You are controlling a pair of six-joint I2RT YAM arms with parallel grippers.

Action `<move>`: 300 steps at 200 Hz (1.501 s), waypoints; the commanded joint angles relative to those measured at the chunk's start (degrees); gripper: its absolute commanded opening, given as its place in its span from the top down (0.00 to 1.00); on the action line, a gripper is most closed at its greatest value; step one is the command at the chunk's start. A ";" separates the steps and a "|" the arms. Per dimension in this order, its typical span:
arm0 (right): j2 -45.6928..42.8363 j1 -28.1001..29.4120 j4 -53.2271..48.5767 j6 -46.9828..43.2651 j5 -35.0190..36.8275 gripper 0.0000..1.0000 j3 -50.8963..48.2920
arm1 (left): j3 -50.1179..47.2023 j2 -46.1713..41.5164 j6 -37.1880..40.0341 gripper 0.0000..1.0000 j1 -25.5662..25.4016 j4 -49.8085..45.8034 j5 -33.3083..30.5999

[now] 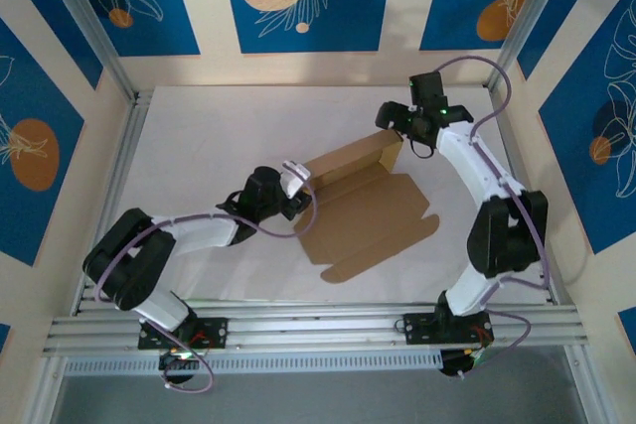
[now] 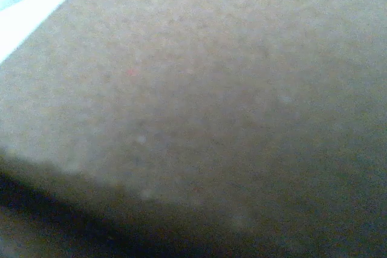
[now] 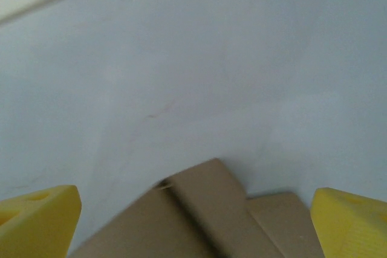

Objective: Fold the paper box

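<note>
Brown cardboard, the paper box [image 1: 370, 217] is lying near the middle of the white table [image 1: 199, 136], turned at a slant. Its far part is standing up as a low wall, while the near part is lying flat with its flaps and tabs spreading toward the near right.

The left gripper [image 1: 301, 198] is pressing in at the box's left edge, where the raised wall is meeting the flat sheet. Its wrist camera is sitting so close that blurred cardboard is covering nearly everything, so I cannot tell how its jaws are standing.

The right gripper [image 1: 399, 129] is hanging at the far right corner of the raised wall. In its wrist view the yellow fingertips [image 3: 37, 217] are standing wide apart, with a folded cardboard corner poking up between them and touching neither.

Bare table is stretching wide to the left of and beyond the box. On the right, the right arm is curving around the flaps, leaving less room. A metal rail [image 1: 318, 325] is running along the near edge.
</note>
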 commanded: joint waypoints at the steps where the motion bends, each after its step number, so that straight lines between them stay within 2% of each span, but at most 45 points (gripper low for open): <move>1: 0.79 -4.64 1.96 -0.01 -19.77 0.03 -2.33 | 2.52 1.46 1.47 0.66 2.12 2.29 6.16; 13: 1.43 -5.30 5.77 0.83 -26.50 0.05 -4.92 | 2.94 2.33 1.90 0.66 3.33 2.56 8.09; 32: 2.87 -5.06 8.27 1.39 -31.64 0.10 -6.55 | 4.55 3.96 2.37 0.66 5.66 1.83 12.08; 60: 1.41 -3.54 11.81 4.71 -35.71 0.14 -10.80 | 7.02 6.50 2.46 0.64 8.85 0.62 14.52; 89: -2.73 -1.33 15.03 8.19 -35.96 0.18 -17.05 | 8.24 8.32 2.70 0.63 10.56 1.22 14.40; 115: -4.00 0.35 14.04 9.25 -34.56 0.23 -19.05 | 8.49 9.51 3.11 0.60 11.06 2.16 12.92; 137: -4.40 1.92 14.13 10.33 -34.27 0.27 -19.69 | 7.78 9.79 2.19 0.59 11.15 4.80 9.14; 149: -4.53 3.07 13.87 10.78 -34.10 0.29 -19.40 | 7.50 9.85 1.51 0.61 11.10 6.30 7.40; 179: -5.95 5.91 13.07 12.48 -31.98 0.32 -18.90 | 6.68 9.66 0.17 0.75 11.11 7.88 4.95; 211: -7.08 7.86 11.78 12.32 -30.63 0.30 -17.92 | 5.39 9.62 -1.31 0.74 11.02 9.66 3.41; 237: -8.51 8.32 5.92 9.03 -23.97 0.21 -14.81 | 5.50 9.71 0.00 0.75 11.04 9.09 5.30; 259: -10.75 10.62 -2.54 3.76 -10.53 0.13 -8.61 | 6.24 9.38 2.75 0.76 11.04 7.47 8.90; 276: -10.88 14.60 -8.01 -1.32 1.33 0.06 -3.03 | 7.72 9.49 4.66 0.78 11.04 5.57 11.06; 300: -8.89 16.70 -11.47 -6.35 3.04 0.05 4.94 | 10.15 10.03 8.01 0.83 11.06 2.95 13.00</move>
